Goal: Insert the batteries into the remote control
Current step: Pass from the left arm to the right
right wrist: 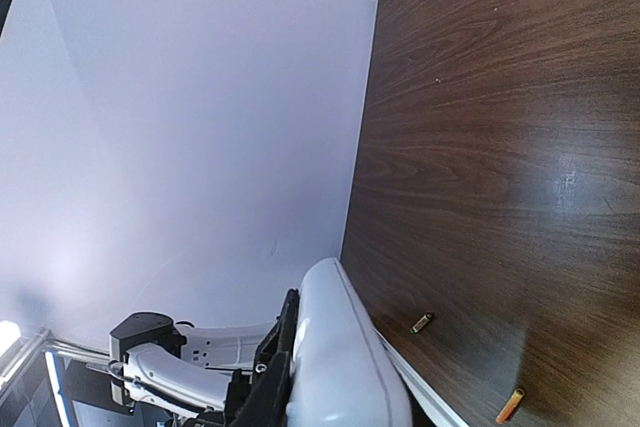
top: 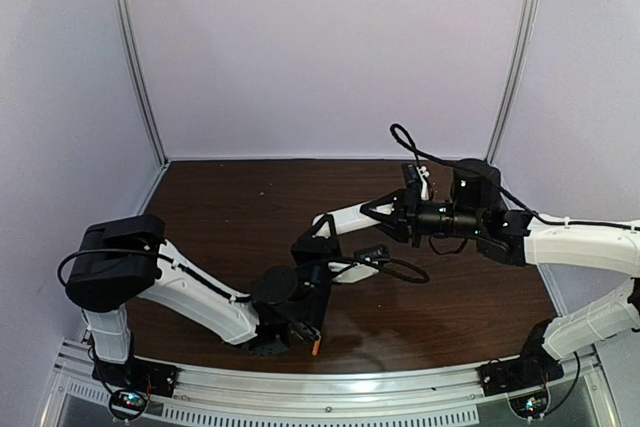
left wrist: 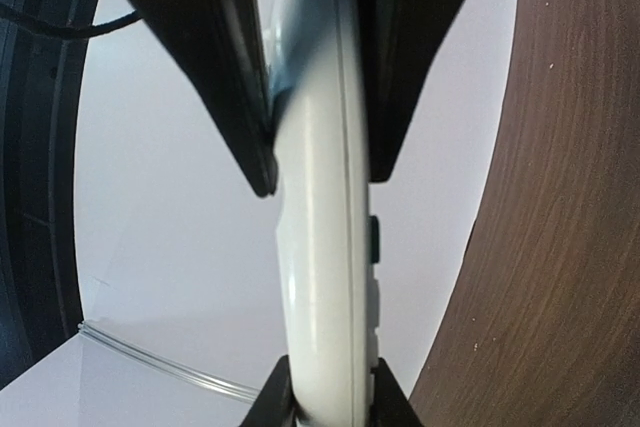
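Note:
The white remote control [top: 345,215] is held in the air over the table's middle, between both grippers. My left gripper [top: 322,235] is shut on one end; in the left wrist view the remote [left wrist: 320,247] runs edge-on between its fingertips [left wrist: 385,402], buttons on the right edge. My right gripper [top: 392,211] clamps the other end, and its dark fingers [left wrist: 215,67] press both sides. In the right wrist view the remote [right wrist: 340,347] fills the bottom. The golden-brass battery [right wrist: 422,323] and the orange battery [right wrist: 510,405] lie loose on the table. The orange one also shows in the top view [top: 316,345].
The dark wood table [top: 230,207] is closed in by white walls at the back and sides. A metal rail [top: 300,387] runs along the near edge. A black cable loop [top: 405,272] hangs below the grippers. The left arm's forearm [top: 200,297] lies low at the front.

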Controlling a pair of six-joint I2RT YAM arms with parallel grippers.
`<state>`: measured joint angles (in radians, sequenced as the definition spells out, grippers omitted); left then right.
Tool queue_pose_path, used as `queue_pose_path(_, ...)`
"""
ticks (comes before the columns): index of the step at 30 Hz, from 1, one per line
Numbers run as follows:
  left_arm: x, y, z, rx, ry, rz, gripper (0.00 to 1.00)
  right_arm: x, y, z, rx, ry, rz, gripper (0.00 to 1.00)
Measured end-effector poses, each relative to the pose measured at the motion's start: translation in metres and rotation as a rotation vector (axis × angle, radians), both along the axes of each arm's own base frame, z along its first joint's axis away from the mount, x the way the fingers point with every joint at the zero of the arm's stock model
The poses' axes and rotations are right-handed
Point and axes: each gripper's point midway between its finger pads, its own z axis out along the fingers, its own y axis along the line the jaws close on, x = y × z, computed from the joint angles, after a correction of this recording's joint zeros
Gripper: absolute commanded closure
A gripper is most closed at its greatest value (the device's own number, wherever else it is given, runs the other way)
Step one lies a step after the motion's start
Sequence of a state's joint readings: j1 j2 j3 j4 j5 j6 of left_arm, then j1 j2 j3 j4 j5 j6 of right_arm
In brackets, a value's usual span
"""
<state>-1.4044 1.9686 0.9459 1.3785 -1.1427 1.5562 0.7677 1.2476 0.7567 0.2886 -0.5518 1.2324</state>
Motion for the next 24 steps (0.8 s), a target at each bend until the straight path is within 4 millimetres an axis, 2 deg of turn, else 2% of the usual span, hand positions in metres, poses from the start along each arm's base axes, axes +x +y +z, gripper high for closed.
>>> queue_pose_path(3, -0.001, -0.002, -0.002, 0.025, 0.000, -0.007, 0.46, -0.001, 0.001, 0.001, 0.005, -0.007, 0.006, 0.97)
queue_pose_path(6, -0.005, -0.005, -0.004, 0.036, 0.002, -0.021, 0.36, 0.000, 0.000, 0.004, 0.012, -0.019, 0.012, 0.98)
queue_pose_path(11, -0.011, 0.001, -0.006, 0.047, 0.009, -0.034, 0.26, 0.010, -0.012, 0.009, 0.015, -0.040, -0.016, 1.00)
queue_pose_path(16, -0.013, 0.013, -0.007, -0.019, 0.038, -0.041, 0.21, 0.025, -0.033, 0.019, 0.020, -0.079, -0.066, 1.00)
queue_pose_path(18, -0.014, 0.019, -0.002, -0.109, 0.076, -0.057, 0.04, 0.030, -0.040, 0.021, 0.016, -0.086, -0.082, 1.00)
queue_pose_path(21, -0.014, 0.020, 0.018, -0.278, 0.191, -0.140, 0.03, 0.036, -0.047, 0.020, 0.004, -0.100, -0.096, 1.00)
queue_pose_path(24, -0.008, 0.027, 0.048, -0.486, 0.313, -0.222, 0.03, 0.038, -0.054, 0.018, -0.014, -0.107, -0.103, 1.00)
